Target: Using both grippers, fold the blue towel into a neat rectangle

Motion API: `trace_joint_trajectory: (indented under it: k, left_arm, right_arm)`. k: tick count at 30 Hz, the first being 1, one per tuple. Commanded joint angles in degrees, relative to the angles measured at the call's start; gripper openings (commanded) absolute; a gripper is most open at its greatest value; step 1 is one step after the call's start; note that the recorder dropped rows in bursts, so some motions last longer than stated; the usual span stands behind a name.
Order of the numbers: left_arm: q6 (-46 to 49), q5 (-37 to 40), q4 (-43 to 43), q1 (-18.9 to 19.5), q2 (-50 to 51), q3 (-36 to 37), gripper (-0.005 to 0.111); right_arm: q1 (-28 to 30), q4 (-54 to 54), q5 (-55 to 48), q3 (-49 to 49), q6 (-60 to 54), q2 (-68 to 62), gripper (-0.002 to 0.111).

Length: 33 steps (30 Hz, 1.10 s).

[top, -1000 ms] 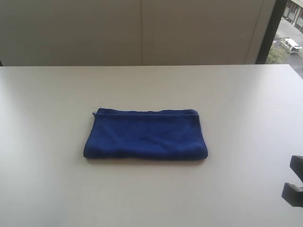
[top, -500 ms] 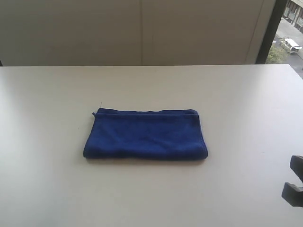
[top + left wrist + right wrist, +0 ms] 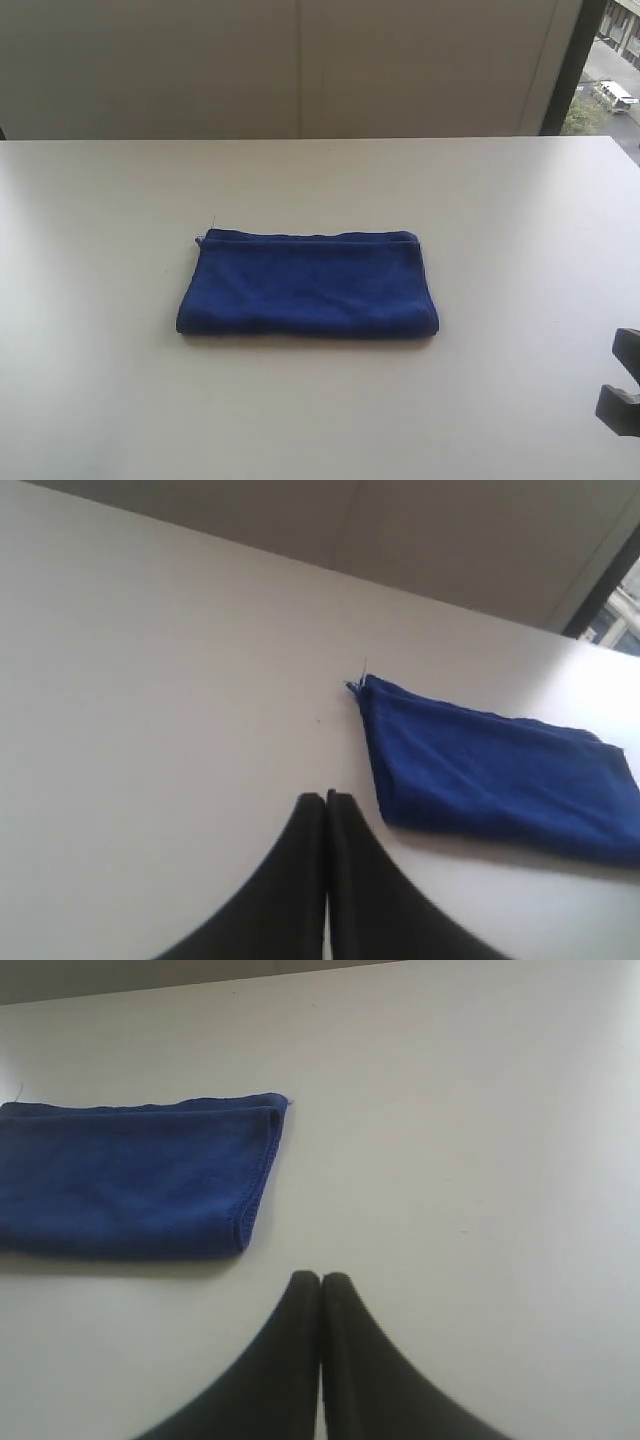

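1. While both pincers are off the cloth, the deep royal-blue plush microfibre towel (image 3: 308, 285) lies flat near the middle of the pale, matte tabletop (image 3: 500, 200). It sits a little left of centre in the exterior view, folded into a long rectangle.
2. Its near long side is a soft rounded fold. Along the far long side, hemmed edges lie stacked and almost flush.
3. At the far left corner a thin pale thread or tag (image 3: 212, 222) sticks out, too small to tell which.
4. The left gripper (image 3: 326, 810), a pair of tapered black fingers, is clenched, tips pressed together with nothing between them. It points over bare tabletop near the towel's left short end without touching the cloth.
5. The right gripper (image 3: 320, 1285), also a pair of tapered black fingers, is likewise clenched on nothing. It is over bare tabletop beside the towel's right short end, with a clear gap to the cloth.
6. Neither pair of tips touches the table.
7. In the exterior view, a black piece of arm hardware (image 3: 622, 395) shows at the lower right edge, well apart from the towel.
8. Behind the table stands a pale panelled wall (image 3: 300, 70). To its right, a dark-framed window (image 3: 612, 60) looks onto a street.
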State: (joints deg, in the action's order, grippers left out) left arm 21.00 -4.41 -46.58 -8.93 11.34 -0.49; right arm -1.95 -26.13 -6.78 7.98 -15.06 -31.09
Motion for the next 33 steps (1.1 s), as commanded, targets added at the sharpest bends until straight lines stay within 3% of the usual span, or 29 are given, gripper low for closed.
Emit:
trace_joint_trajectory:
  k: [1, 5, 8, 9, 15, 22, 33]
  left_arm:
    - [-26.2, 2.33, 28.69, -0.38, -5.46, 0.49, 0.0]
    - [-28.82, 5.3, 39.31, -0.27, -10.16, 0.49, 0.0]
    - [-28.82, 17.03, 44.21, 1.22, -11.34, 0.49, 0.0]
    - [-28.82, 17.63, 44.34, 2.45, -11.34, 0.49, 0.0]
    - [-32.96, 17.31, 44.34, 9.29, -11.34, 0.49, 0.0]
    - [-27.97, 16.48, 46.58, 9.53, -11.34, 0.49, 0.0]
    - [-27.83, 16.06, 46.58, 9.53, -11.34, 0.49, 0.0]
  right_arm:
    - [0.27, 0.06, 0.53, -0.23, 0.24, 0.23, 0.0]
    - [0.27, 0.06, 0.53, -0.23, 0.24, 0.23, 0.0]
    - [0.27, 0.06, 0.78, -0.23, 0.24, 0.33, 0.0]
    - [0.27, 0.06, 0.78, -0.23, 0.24, 0.33, 0.0]
    - [0.27, 0.06, 0.88, -0.23, 0.24, 0.33, 0.0]
    - [0.27, 0.06, 0.87, -0.23, 0.24, 0.33, 0.0]
    - [0.27, 0.06, 0.87, -0.23, 0.24, 0.33, 0.0]
